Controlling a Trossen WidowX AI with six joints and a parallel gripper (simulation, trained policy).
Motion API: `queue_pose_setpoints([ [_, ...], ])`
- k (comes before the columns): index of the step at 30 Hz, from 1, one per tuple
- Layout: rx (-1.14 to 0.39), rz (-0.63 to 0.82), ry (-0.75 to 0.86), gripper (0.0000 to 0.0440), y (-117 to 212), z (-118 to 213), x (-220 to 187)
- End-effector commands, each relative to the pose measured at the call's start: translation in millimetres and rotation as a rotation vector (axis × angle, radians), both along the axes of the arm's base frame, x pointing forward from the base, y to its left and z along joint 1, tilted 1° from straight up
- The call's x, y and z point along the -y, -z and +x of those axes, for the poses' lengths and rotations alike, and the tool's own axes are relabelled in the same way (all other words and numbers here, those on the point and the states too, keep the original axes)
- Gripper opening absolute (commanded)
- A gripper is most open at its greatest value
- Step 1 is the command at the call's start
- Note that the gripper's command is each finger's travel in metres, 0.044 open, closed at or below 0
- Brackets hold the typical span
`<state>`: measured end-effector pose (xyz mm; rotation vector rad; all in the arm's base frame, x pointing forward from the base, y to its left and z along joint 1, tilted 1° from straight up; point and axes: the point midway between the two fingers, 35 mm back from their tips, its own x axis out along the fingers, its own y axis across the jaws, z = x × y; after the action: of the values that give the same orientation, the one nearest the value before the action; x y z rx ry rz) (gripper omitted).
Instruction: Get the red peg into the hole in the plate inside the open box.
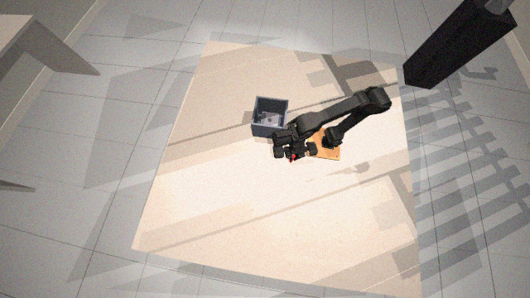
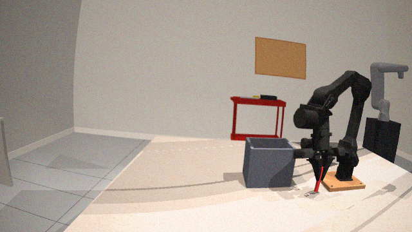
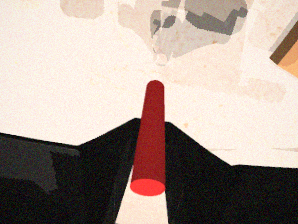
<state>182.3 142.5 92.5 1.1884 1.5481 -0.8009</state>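
Note:
The red peg (image 1: 292, 158) (image 2: 317, 186) (image 3: 151, 135) stands nearly upright with a slight lean, between the black fingers. My gripper (image 1: 293, 156) (image 2: 320, 175) (image 3: 152, 125) is shut on it, pointing down, with a finger on each side of the peg in the wrist view. The peg's lower end is at or just above the table; I cannot tell if it touches. The open grey-blue box (image 1: 267, 131) (image 2: 270, 167) stands beside the gripper, left of it in the top and exterior views. The pale plate (image 1: 277, 117) shows inside on its bottom, partly in shadow.
The arm's orange wooden base (image 1: 333, 155) (image 2: 346, 186) (image 3: 291, 62) is close to the peg, on its right. The box's tall walls stand close on the left. Shadows lie across the pale table top (image 1: 215, 186) (image 2: 180, 206).

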Motion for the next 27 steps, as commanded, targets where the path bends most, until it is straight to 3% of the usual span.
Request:
queue_pose_setpoints([
  [1, 0.048, 0.04, -0.01, 0.0, -17.8, 4.1, -1.3],
  [14, 0.238, 0.058, -0.029, 0.0, -82.0, 21.7, 18.8],
  [27, 0.39, -0.052, 0.018, 0.0, -132.1, 42.8, 66.7],
])
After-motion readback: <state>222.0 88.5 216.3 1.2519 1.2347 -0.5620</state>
